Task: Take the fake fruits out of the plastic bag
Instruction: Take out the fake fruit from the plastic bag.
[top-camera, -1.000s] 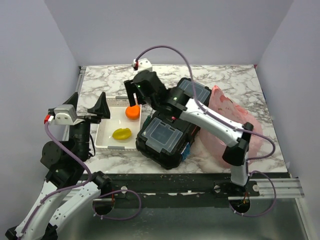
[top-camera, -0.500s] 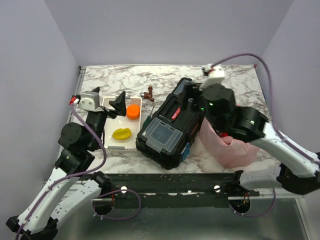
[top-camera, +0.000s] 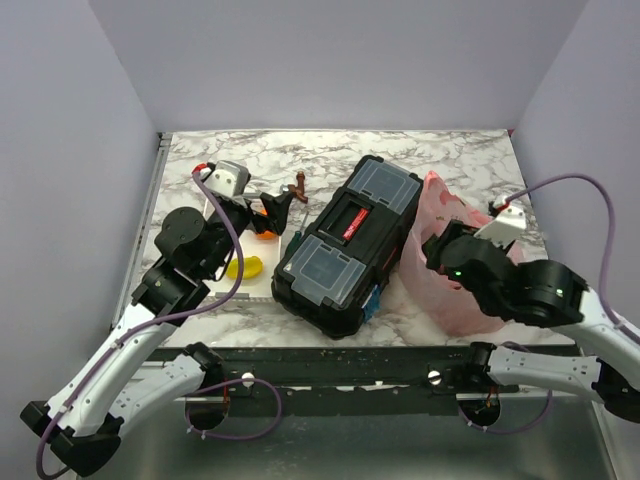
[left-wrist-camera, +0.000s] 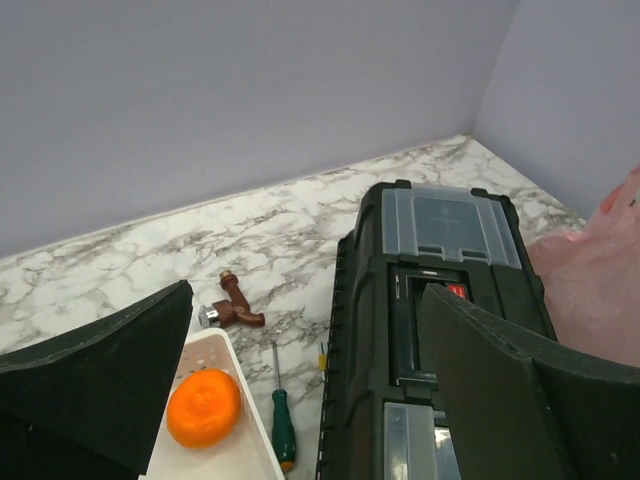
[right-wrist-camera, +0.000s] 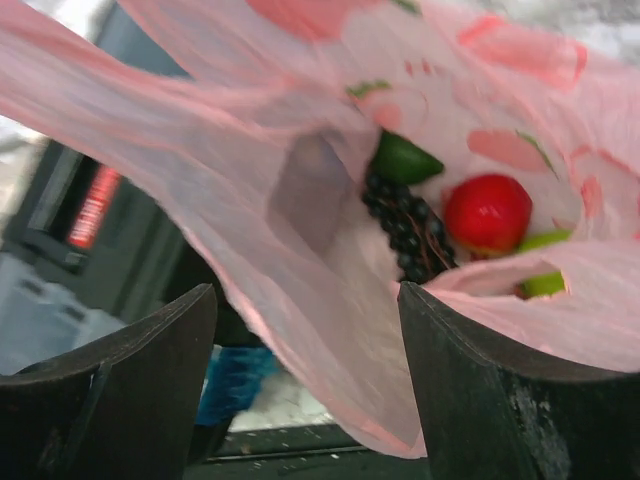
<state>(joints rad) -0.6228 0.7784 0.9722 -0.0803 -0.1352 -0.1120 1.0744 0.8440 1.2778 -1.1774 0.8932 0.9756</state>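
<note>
Your right hand (right-wrist-camera: 305, 298) gapes open at the plastic bag (right-wrist-camera: 250, 120), frame centre. Inside, right of centre, the red apple (right-wrist-camera: 487, 212) looks light, hard and glossy: pinch its middle, not the flimsy film.

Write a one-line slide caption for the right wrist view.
The open right tool faces the pink bag; inside show a red apple, a grape bunch and a green fruit.

My left arm (top-camera: 120, 350) and right arm (top-camera: 545, 290) wear white shells between black joints, each trailing a lilac cable (top-camera: 238, 262). A white camera block (top-camera: 228, 178) with a red tab caps each wrist. My fingers (left-wrist-camera: 100, 385) are broad matte-black wedges.
</note>
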